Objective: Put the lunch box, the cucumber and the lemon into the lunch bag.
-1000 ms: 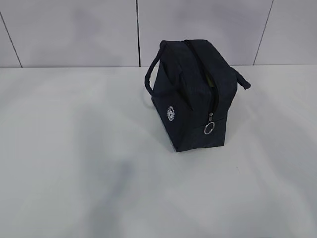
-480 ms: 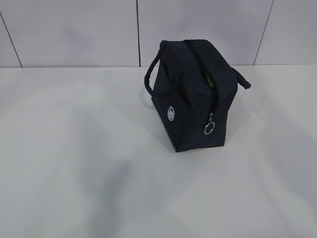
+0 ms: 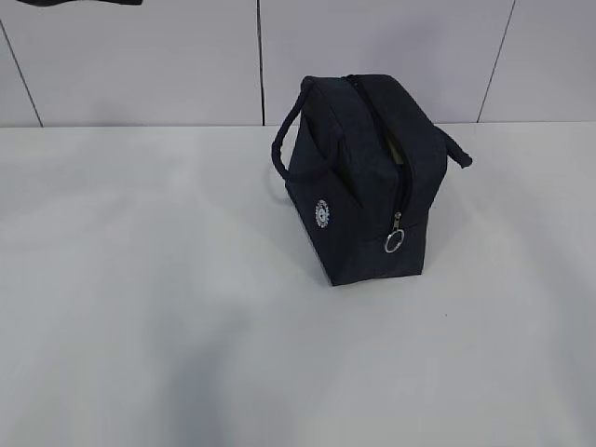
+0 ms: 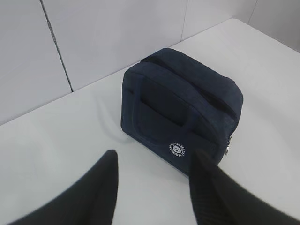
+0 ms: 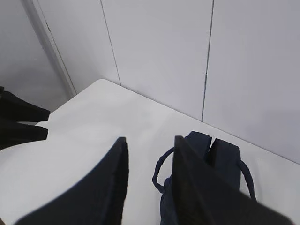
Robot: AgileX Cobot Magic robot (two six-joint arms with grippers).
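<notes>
Exterior view: lunch bag (image 3: 363, 182) bears round white logo (image 3: 322, 212), lettering unreadable.

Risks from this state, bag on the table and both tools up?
1. No lunch box, cucumber or lemon is visible on the table; whether they are inside cannot be confirmed.
2. The lunch bag shows a gap along its zipper, so it may not be fully closed.
3. The right tool is away from the bag but could snag a handle when it moves in.
</notes>
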